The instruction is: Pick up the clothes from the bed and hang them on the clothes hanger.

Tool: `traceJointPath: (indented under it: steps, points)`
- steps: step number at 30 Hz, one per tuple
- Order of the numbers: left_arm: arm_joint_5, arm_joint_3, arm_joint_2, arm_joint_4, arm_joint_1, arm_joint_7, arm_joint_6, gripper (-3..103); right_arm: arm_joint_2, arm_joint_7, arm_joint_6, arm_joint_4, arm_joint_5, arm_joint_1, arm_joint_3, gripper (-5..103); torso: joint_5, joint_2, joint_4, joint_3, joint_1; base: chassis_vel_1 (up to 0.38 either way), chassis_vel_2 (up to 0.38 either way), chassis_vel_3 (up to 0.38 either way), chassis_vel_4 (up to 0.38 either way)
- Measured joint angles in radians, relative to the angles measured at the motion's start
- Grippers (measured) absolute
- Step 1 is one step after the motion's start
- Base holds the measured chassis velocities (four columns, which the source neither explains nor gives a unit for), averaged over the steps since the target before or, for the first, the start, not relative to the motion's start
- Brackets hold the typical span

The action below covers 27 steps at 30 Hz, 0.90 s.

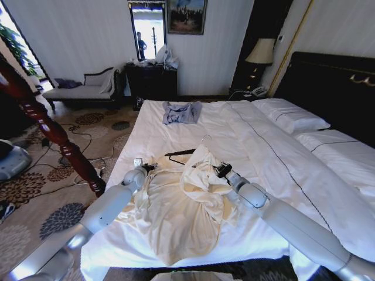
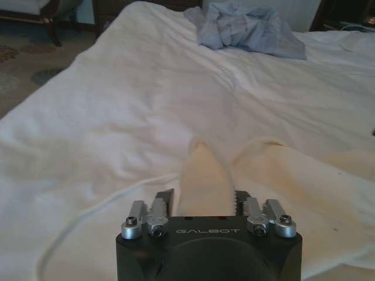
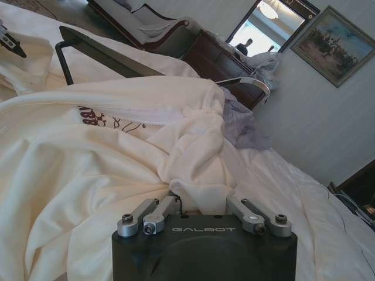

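The cream clothes (image 1: 176, 211) lie crumpled on the near part of the white bed (image 1: 281, 164). My left gripper (image 1: 146, 168) is at the garment's left upper corner. In the left wrist view a cream strip of the clothes (image 2: 202, 175) runs between the toothed fingers (image 2: 167, 199) of that gripper (image 2: 203, 199), which is still closing on it. My right gripper (image 1: 221, 170) is at the garment's right upper edge, and the right wrist view has it (image 3: 201, 202) shut on a bunched fold of the clothes (image 3: 193, 170). The dark clothes hanger (image 1: 179, 153) (image 3: 111, 55) lies just beyond the collar with its silver hook (image 3: 249, 82) pointing away.
A small grey-blue garment (image 1: 181, 112) lies farther up the bed. White pillows (image 1: 290, 114) and a dark headboard (image 1: 334, 82) are at the right. A reddish-brown wooden post (image 1: 53, 132) slants at the left over patterned carpet with cables. A chaise (image 1: 88, 88) and dresser (image 1: 151, 79) stand by the far wall.
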Motion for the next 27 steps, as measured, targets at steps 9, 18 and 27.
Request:
traceJointPath:
  steps: [9,18,27]
  points:
    - [0.04,-0.001,0.015,-0.026,0.02,0.007,-0.023,23,0.005,0.001,-0.001,-0.001,-0.002,-0.006,-0.006,22,0.0,0.0,-0.0001,0.0,0.0,0.0,0.0,0.0,0.0]
    - [0.051,-0.031,0.029,-0.032,0.04,0.013,-0.04,1,0.009,0.003,-0.003,0.005,-0.008,-0.012,-0.008,22,0.0,0.0,0.0,0.0,0.0,0.0,0.0,0.0,0.0]
    - [0.214,-0.076,0.099,-0.098,0.047,0.094,-0.113,1,-0.017,0.002,0.0,0.042,-0.008,-0.035,0.006,22,0.0001,0.0,0.0002,0.0,0.0,0.0,0.0,0.0,0.0]
